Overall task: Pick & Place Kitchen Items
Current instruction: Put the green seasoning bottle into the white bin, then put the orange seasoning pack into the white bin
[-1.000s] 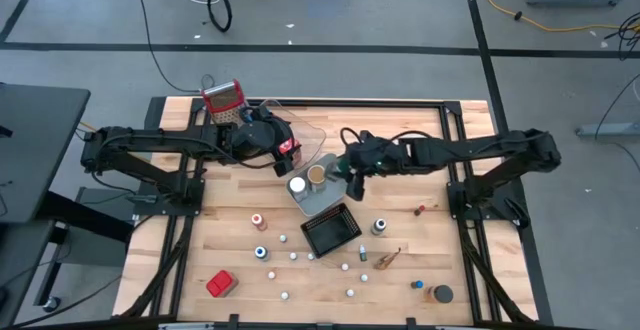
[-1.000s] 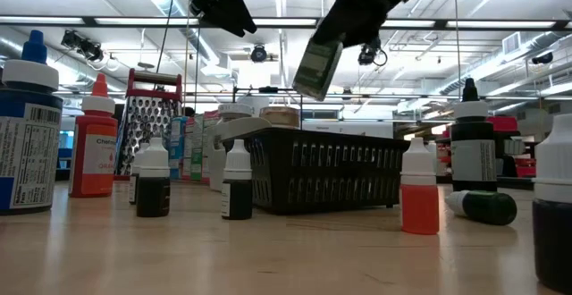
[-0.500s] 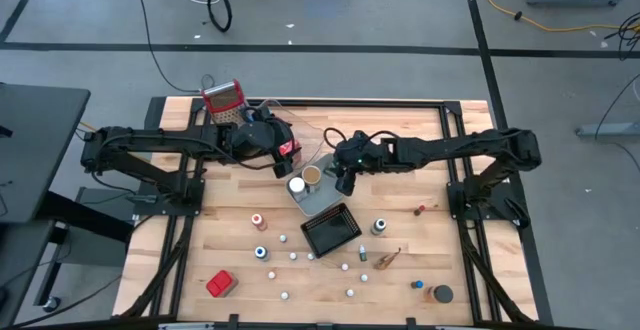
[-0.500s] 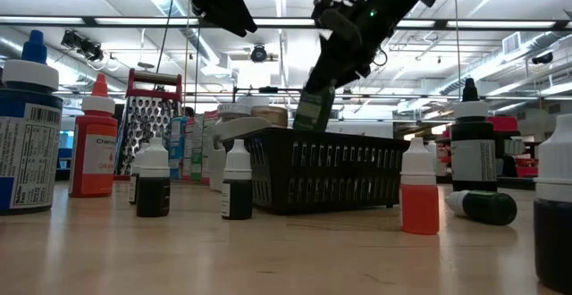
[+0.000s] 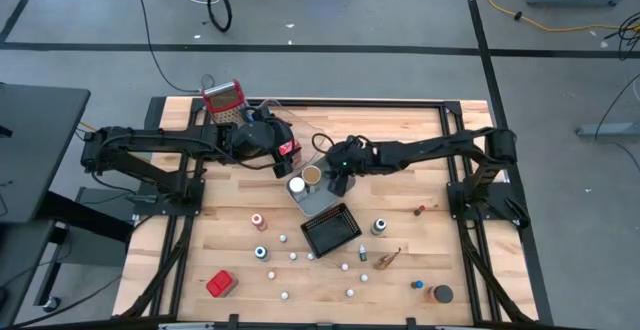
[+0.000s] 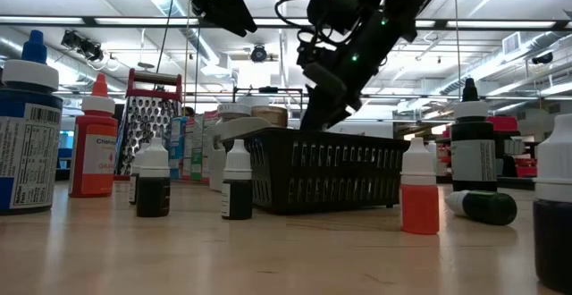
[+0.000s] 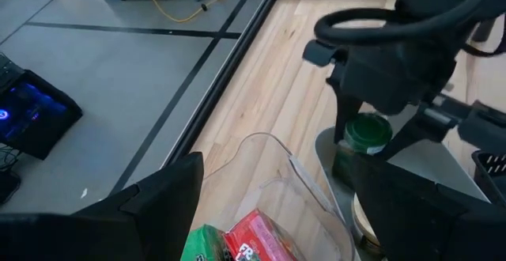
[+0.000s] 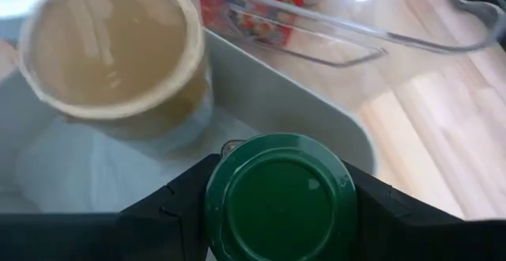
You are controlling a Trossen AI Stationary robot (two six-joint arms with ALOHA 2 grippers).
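Though hidden from above, right claw (image 8: pixel 277 213) pinching green-lidded jar (image 8: pixel 277 198) over grey tray (image 8: pixel 316 111); left claw (image 7: pixel 269 213) spread.

The right gripper (image 5: pixel 337 182) is positioned over the grey tray (image 5: pixel 318 202) at the tabletop (image 5: pixel 400 130) centre, just right of a tan-lidded jar (image 5: pixel 314 174). The left gripper (image 5: pixel 285 155) sits over the clear tray (image 5: pixel 312 135). A black basket (image 5: pixel 331 232) lies nearer.

Bright, even light comes from ceiling lamps; shadows are soft; the near tan jar (image 8: pixel 115 55) looks blurred.
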